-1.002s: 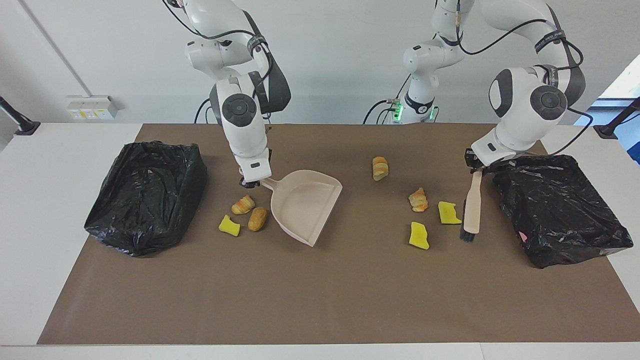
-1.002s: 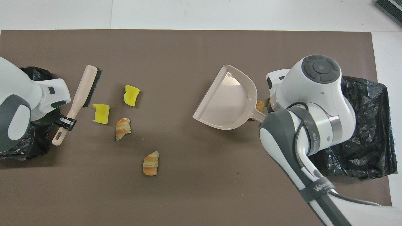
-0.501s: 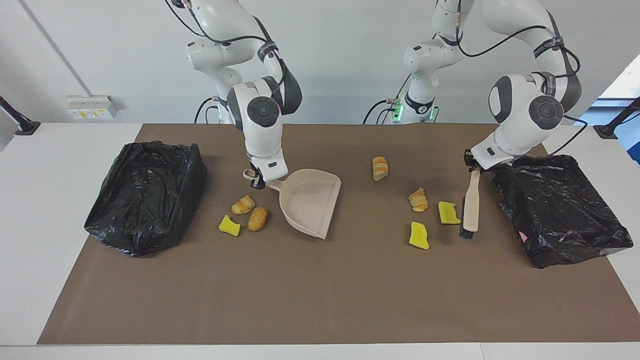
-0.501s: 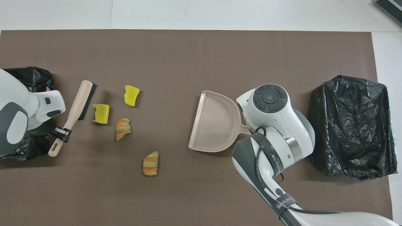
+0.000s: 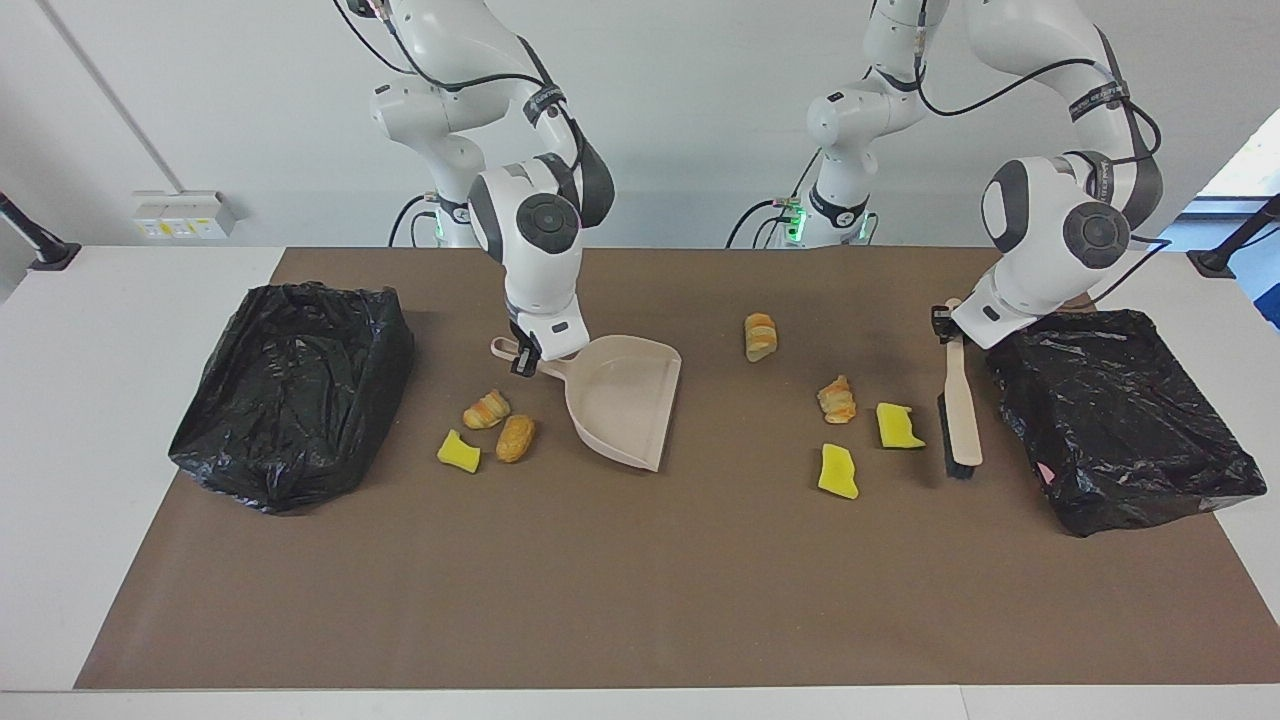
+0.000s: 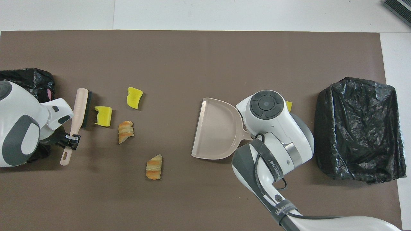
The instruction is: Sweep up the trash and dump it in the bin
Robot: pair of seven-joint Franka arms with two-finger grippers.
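My right gripper [image 5: 525, 357] is shut on the handle of the beige dustpan [image 5: 625, 395], which rests on the mat with its mouth toward the left arm's end. Three trash bits lie beside its handle: a croissant [image 5: 486, 409], a bread piece [image 5: 516, 438] and a yellow chunk [image 5: 459, 451]. My left gripper [image 5: 942, 322] is shut on the handle of the beige brush [image 5: 962, 410], bristles down on the mat. Beside the brush lie two yellow chunks [image 6: 103, 115] [image 6: 135, 97] and a croissant [image 6: 125, 131]. Another croissant [image 6: 154, 166] lies nearer to the robots.
A black-bagged bin [image 5: 290, 390] stands at the right arm's end of the brown mat [image 5: 640, 600]. A second black-bagged bin [image 5: 1120, 420] stands at the left arm's end, right beside the brush. In the overhead view the right arm's wrist hides most of the trash by the dustpan.
The right arm drew the dustpan toward the robots and turned its mouth toward the left arm's end. The left gripper swung the brush head toward its bin. The trash has not moved.
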